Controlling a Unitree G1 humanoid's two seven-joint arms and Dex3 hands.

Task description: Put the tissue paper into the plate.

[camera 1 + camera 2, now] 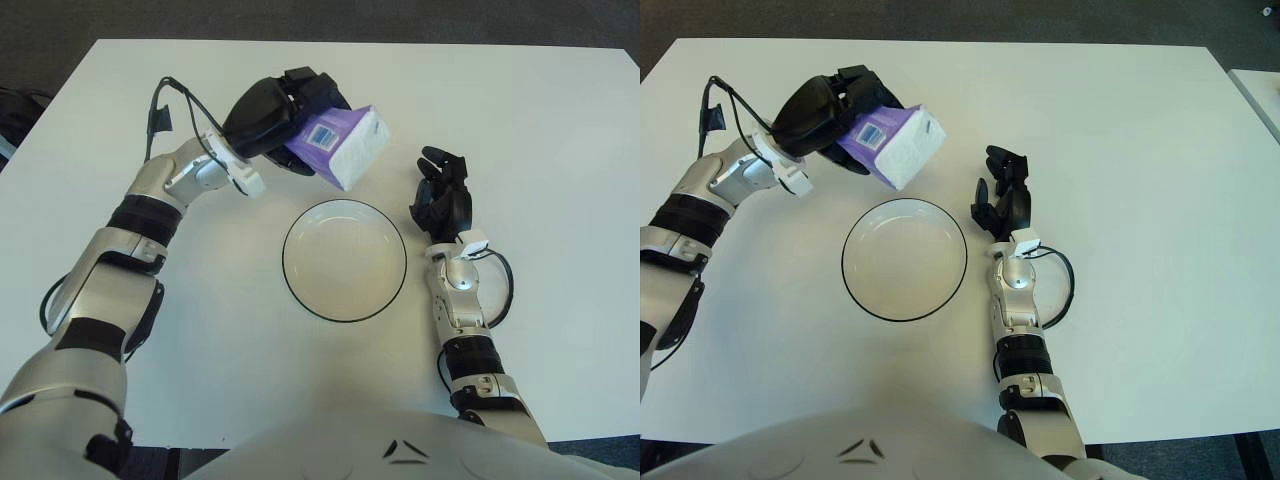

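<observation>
A purple and white tissue pack (342, 145) hangs in the air, tilted, just beyond the far edge of the plate. My left hand (285, 115) is shut on its purple end, with the white end pointing down toward the plate. The white plate with a dark rim (344, 259) sits on the table at the centre, with nothing in it. My right hand (440, 195) shows just to the right of the plate, fingers relaxed and holding nothing.
The white table (560, 150) stretches wide on all sides of the plate. Dark floor lies past its far edge and left corner. A black cable (165, 95) loops off my left forearm.
</observation>
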